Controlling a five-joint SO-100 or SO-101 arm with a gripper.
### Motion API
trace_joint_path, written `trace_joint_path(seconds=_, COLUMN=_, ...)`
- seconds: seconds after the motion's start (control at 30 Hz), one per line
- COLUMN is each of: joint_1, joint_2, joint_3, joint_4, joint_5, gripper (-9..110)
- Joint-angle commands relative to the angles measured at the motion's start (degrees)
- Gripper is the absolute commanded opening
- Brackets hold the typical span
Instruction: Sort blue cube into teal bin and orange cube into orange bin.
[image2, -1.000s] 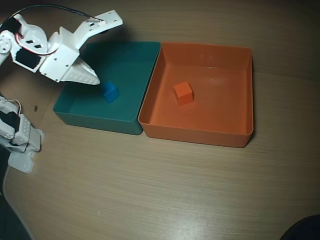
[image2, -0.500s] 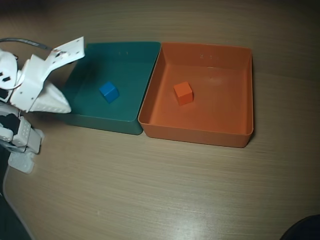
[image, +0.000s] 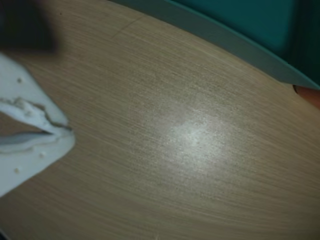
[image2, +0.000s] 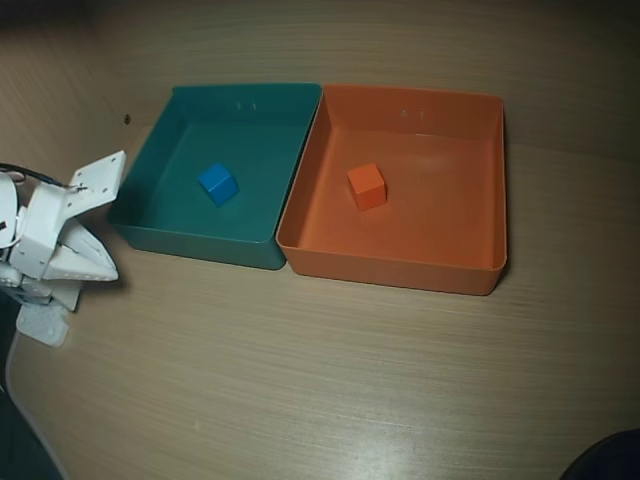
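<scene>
blue cube (image2: 218, 183) on teal bin (image2: 160, 238) floor | orange cube (image2: 367, 186) in orange bin (image2: 400, 272), left of centre | end effector (image2: 108, 218) empty, fingers shut, at 9 o'clock over desk (image2: 300, 380) | cubes look light, rigid; pinch opposite flat faces

In the wrist view only a strip of the teal bin (image: 235, 35) shows along the top, its far wall cut off by the top edge, and the blue cube inside it is out of sight. Right of that bin, the orange bin (image: 309, 95) is a mere sliver at the right edge. The gripper (image: 47, 137) is blurred and cut by the left edge. In the overhead view the arm (image2: 30, 240), left of the teal bin, runs off the left edge.
</scene>
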Motion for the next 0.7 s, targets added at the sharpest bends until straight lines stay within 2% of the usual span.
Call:
trace_joint_path(seconds=0.0, joint_1=0.7, joint_2=6.9, joint_3=4.6, joint_4=-0.6, joint_5=-0.3, gripper=-6)
trace_joint_path(seconds=0.67, joint_1=10.3, joint_2=8.2, joint_3=14.1, joint_4=-0.7, joint_5=-0.4, gripper=-6)
